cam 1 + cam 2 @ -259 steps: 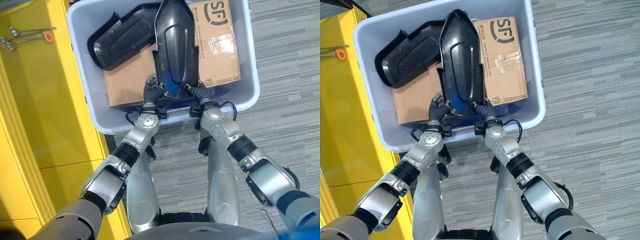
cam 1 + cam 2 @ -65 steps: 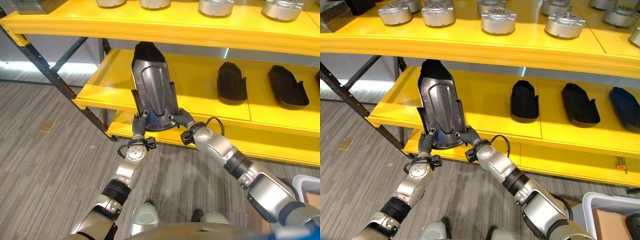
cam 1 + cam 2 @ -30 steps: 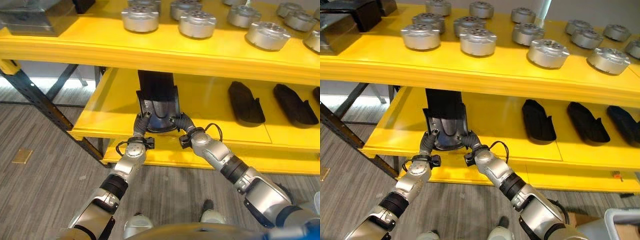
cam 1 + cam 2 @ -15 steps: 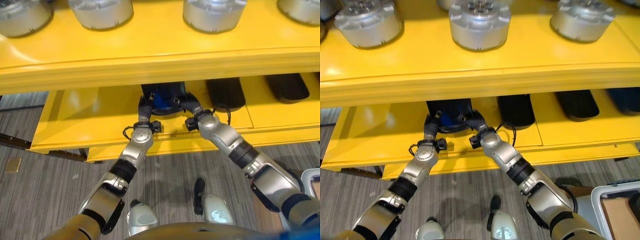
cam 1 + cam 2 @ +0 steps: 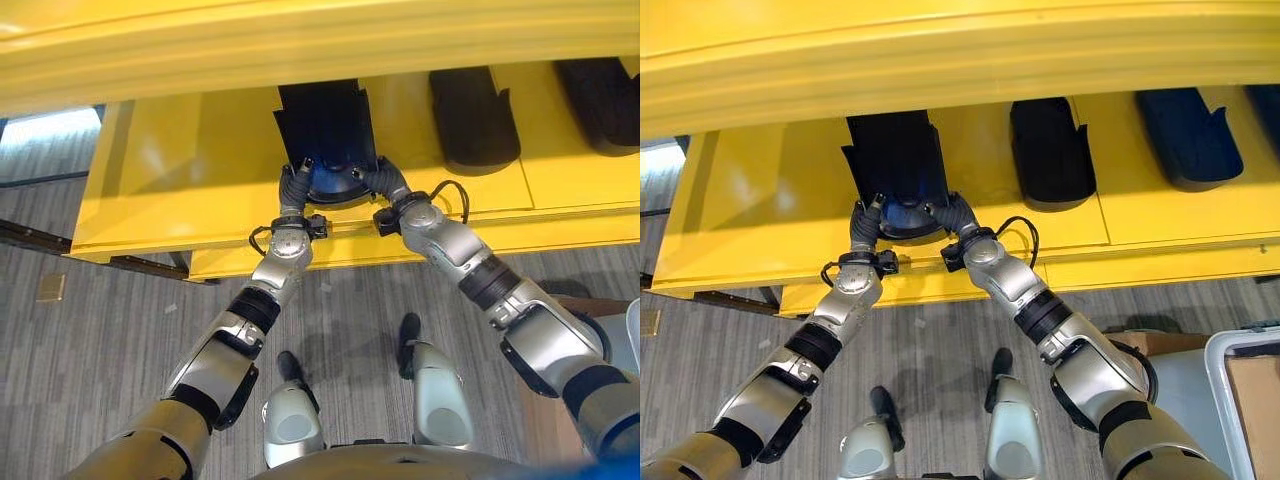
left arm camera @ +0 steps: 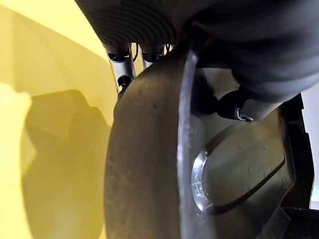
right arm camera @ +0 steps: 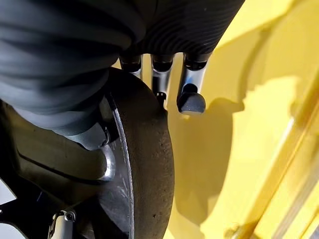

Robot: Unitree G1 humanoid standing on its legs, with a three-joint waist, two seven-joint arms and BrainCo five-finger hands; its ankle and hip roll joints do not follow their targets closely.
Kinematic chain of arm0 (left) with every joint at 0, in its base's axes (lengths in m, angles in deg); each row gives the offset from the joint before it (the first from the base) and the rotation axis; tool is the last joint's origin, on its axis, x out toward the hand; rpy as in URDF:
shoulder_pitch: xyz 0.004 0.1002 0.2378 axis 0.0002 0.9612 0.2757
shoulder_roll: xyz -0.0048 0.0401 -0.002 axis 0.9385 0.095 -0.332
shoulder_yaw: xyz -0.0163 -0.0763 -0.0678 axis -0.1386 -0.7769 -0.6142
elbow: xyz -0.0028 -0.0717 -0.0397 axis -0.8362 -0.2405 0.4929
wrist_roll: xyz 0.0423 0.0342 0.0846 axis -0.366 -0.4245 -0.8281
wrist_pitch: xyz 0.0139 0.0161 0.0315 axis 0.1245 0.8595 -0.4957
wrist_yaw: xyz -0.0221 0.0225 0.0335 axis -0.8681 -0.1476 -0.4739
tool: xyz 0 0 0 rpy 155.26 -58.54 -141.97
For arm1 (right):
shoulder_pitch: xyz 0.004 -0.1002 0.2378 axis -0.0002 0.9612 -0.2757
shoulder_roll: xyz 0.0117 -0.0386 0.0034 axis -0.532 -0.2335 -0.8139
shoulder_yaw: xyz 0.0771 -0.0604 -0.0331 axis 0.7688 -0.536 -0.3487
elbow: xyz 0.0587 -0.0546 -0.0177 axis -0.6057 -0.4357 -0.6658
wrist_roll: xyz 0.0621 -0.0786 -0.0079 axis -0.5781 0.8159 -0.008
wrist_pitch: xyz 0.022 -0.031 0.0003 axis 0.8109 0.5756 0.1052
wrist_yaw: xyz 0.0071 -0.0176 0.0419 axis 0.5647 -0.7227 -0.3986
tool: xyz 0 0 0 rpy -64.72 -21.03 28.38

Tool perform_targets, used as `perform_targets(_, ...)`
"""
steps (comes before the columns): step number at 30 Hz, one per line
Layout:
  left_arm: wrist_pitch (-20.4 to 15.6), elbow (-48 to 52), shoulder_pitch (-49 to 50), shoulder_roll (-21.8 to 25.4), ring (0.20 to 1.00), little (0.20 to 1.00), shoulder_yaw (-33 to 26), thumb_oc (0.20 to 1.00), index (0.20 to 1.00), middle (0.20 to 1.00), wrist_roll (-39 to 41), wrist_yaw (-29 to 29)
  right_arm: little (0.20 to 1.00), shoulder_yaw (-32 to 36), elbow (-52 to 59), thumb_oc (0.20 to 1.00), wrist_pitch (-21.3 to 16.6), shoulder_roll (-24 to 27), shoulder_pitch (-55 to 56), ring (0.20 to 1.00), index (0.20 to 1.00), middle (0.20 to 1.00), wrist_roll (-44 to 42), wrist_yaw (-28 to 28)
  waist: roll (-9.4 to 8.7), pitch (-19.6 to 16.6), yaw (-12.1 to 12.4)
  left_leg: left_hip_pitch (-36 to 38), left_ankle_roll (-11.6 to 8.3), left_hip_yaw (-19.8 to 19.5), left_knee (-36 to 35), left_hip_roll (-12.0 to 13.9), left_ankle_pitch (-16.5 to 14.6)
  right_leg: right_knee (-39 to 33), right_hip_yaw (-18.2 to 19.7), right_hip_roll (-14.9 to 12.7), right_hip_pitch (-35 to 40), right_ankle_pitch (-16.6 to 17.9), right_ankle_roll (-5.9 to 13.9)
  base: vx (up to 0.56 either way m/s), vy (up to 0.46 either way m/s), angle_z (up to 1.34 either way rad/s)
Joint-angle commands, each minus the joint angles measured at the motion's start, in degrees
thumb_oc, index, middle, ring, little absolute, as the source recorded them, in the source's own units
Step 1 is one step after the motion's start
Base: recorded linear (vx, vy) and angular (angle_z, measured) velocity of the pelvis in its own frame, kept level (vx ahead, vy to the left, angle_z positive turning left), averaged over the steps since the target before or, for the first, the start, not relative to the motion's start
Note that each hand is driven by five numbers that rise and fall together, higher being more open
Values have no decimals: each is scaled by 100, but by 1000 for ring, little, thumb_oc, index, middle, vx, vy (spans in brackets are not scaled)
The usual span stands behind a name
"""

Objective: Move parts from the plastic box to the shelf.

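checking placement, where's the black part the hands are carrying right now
In the eye views the black part lies on the yellow shelf's lower level, left of another dark part, gripped by left hand and right hand.

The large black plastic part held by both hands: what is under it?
Under the large black plastic part lies the yellow shelf board; whether they touch cannot be told. The upper yellow shelf covers its far end. Left hand and right hand grip its near edge.

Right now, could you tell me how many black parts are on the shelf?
4 visible: the part both hands hold at its near end, one just right of it, and two further right. The upper shelf may hide more.
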Motion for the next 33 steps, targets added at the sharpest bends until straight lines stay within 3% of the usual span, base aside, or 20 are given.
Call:
perform_targets(1,-236,188,-967,-244,200,200,566,200,200,200,-62,-362,200,-37,327,200,-671,-993,-1167,200,200,200,-362,-294,-130,91,-33,-377,161,-311,361,12,1,-104,22,-19,540,-513,257,-53,-3,5)
perform_targets(3,-104,125,-1054,-252,213,213,598,213,213,213,-30,-421,200,-18,171,200,-594,-1008,-1200,200,200,200,-351,-362,-125,117,-30,-397,159,-322,368,1,1,-103,20,-20,526,-513,261,-41,-9,3)
perform_targets(4,-93,109,-1070,-256,476,476,606,476,476,476,-17,-420,256,-29,126,256,-594,-1013,-1217,256,256,256,-357,-366,-123,123,-29,-398,159,-323,363,-4,6,-109,24,-20,527,-509,259,0,0,0)
perform_targets(5,-98,78,-1091,-255,1000,1000,609,1000,1000,1000,16,-436,868,-55,10,868,-662,-1037,-1223,868,868,868,-336,-367,-120,140,-28,-408,153,-323,371,2,13,-110,31,-26,515,-501,261,0,0,0)
perform_targets(6,-97,77,-1089,-253,1000,1000,611,1000,1000,1000,11,-438,1000,-62,-1,1000,-674,-1038,-1223,1000,1000,1000,-339,-355,-120,143,-29,-409,153,-321,373,3,15,-112,33,-27,515,-499,260,0,0,0)
perform_targets(17,32,29,-1202,-141,1000,1000,713,1000,1000,1000,-294,-412,1000,1,-191,1000,-959,-1073,-1173,1000,1000,1000,-322,-219,-108,168,-76,-416,134,-271,388,25,41,-132,96,-63,515,-483,265,0,0,0)
perform_targets(22,-71,87,-1264,-109,1000,1000,721,1000,1000,1000,-328,-280,1000,-14,-214,1000,-1001,-1066,-1136,1000,1000,1000,-160,-210,-114,170,-75,-439,125,-274,403,32,38,-131,101,-65,510,-493,262,0,0,0)
perform_targets(26,-72,65,-1228,-170,1000,1000,687,1000,1000,1000,-125,-143,1000,-26,-272,1000,-1130,-1079,-1161,1000,1000,1000,17,32,-114,172,-71,-440,124,-283,401,30,36,-114,106,-59,506,-508,255,0,0,0)
perform_targets(30,-287,98,-1231,-171,1000,1000,721,1000,1000,1000,-568,-602,1000,155,-373,1000,-1243,-1091,-1102,1000,1000,1000,-378,486,-127,169,-81,-423,124,-268,358,28,39,-139,108,-52,523,-507,265,0,0,0)
perform_targets(33,-67,83,-1286,-84,1000,1000,790,1000,1000,1000,-675,-303,1000,233,-390,1000,-1442,-1043,-1023,1000,1000,1000,-338,620,-116,162,-126,-384,117,-252,316,18,57,-143,128,-49,544,-507,270,7,10,0)
